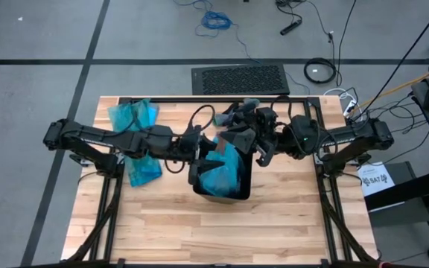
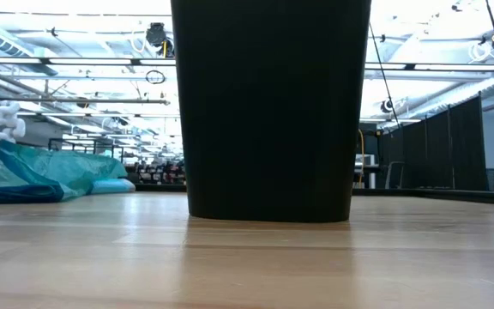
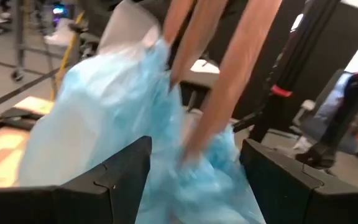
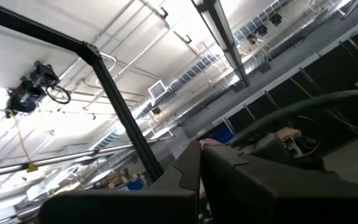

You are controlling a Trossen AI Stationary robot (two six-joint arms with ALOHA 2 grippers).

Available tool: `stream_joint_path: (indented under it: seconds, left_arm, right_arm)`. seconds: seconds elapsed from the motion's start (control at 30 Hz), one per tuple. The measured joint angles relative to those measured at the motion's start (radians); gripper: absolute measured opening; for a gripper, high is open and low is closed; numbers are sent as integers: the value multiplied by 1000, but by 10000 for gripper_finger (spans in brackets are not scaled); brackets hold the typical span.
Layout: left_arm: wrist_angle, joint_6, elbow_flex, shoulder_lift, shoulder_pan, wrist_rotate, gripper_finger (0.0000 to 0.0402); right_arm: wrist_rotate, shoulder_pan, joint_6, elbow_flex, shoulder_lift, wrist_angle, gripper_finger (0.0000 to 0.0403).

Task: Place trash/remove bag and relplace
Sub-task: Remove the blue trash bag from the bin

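We work over one black plastic bin (image 1: 222,186) standing mid-bench on the pale wooden bench (image 1: 274,223), with a translucent blue plastic bag (image 1: 226,173) draped in and over its mouth. Our left hand (image 1: 198,156) sits at the bin's left rim with its fingers spread wide, the blue film bunched between them but not pinched, so we hold nothing firmly. Our right hand (image 1: 261,152) hovers at the bin's right rim, fingers closed on brownish strips; its wrist view points up at the ceiling. We see no loose trash scraps on the bench, and whether any lies inside the bag is hidden. Judging from here, the film could slip off the left fingers if we lift before closing, or drag the light bin over if the bag snags on the rim. We count one bin, one bag in it, and one further pile of blue bags (image 1: 134,115) lying at the bench's left.
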Motion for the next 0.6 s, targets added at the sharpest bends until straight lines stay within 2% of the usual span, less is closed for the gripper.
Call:
stream_joint_path:
  seconds: [0.17, 0.33, 0.6]
  left_arm:
    - [-90, -26, 5, -4, 0, -68, 258]
    - [-111, -49, 5, -4, -1, -68, 258]
    - [-87, -54, 2, -2, -9, -34, 257]
  right_arm:
    - [-38, 5, 2, 38, 7, -19, 0]
    - [-63, 19, -65, 126, 7, -67, 0]
    - [-63, 19, -178, 227, 7, -243, 0]
